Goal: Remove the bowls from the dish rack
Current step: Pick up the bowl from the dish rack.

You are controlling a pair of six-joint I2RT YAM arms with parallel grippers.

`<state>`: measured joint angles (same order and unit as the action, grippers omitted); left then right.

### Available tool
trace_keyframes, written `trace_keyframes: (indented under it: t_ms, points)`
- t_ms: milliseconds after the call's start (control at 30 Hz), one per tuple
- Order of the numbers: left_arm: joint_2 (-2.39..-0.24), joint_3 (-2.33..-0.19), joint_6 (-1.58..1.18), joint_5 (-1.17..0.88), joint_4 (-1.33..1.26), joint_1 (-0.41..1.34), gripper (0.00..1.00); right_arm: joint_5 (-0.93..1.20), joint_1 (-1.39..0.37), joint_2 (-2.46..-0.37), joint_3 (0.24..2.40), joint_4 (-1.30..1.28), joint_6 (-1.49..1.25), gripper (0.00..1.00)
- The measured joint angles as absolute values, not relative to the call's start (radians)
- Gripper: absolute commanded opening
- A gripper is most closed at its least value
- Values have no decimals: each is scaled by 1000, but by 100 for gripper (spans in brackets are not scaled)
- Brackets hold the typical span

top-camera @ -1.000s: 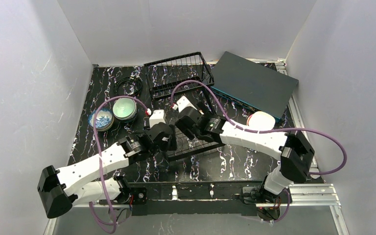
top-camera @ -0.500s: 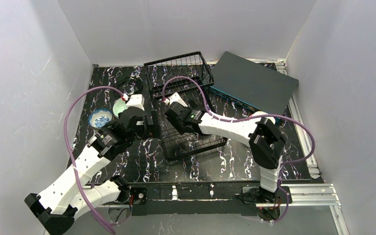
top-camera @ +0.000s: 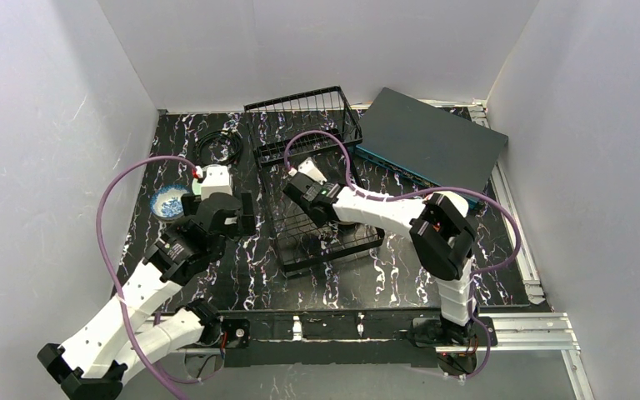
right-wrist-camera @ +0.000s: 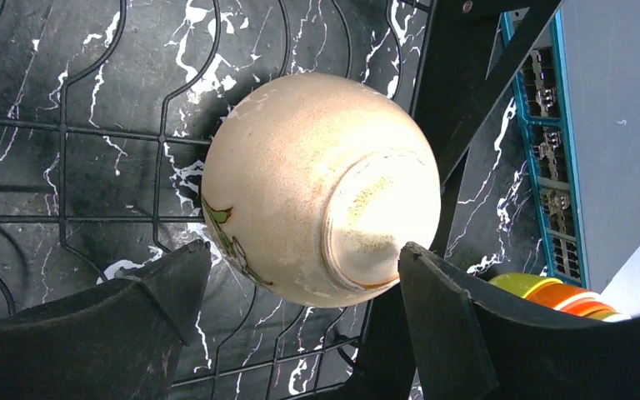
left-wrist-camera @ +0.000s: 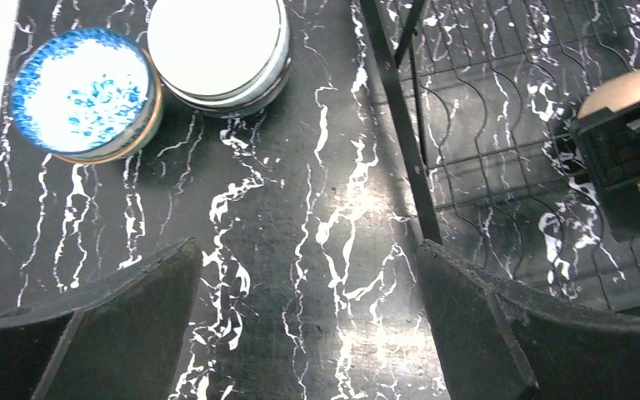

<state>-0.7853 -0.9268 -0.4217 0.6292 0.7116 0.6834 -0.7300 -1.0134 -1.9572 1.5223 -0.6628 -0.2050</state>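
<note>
The black wire dish rack (top-camera: 343, 243) lies mid-table, its raised basket tier (top-camera: 304, 117) at the far end. A beige bowl (right-wrist-camera: 317, 187) rests tilted in the rack, its foot towards the camera. My right gripper (right-wrist-camera: 304, 247) is open, one finger on each side of this bowl's near edge; it also shows from above (top-camera: 332, 217). My left gripper (left-wrist-camera: 304, 275) is open and empty over bare table left of the rack (left-wrist-camera: 400, 125). Beyond it stand a blue-and-white bowl (left-wrist-camera: 83, 92) and a pale white-green bowl (left-wrist-camera: 217, 46).
A flat dark grey-teal box (top-camera: 429, 137) lies at the back right. A coiled black cable (top-camera: 217, 146) lies at the back left. A stack of yellow and orange bowls (right-wrist-camera: 554, 293) stands right of the rack. White walls close in the table.
My left arm has swung left, away from the rack to beside the two bowls. My right gripper has moved lower over the rack.
</note>
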Motion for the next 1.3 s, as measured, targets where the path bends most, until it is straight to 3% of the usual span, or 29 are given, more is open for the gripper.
trace_keyframes:
  t_ms: [633,1300]
  points:
    - [-743,-905,-412,719,704,663,98,-735,-1022,-1956,1548,-753,-207,92]
    - [-727,-893,-413,735,704,656,98,-984,-1083,-2096,1659,-679,-204,97]
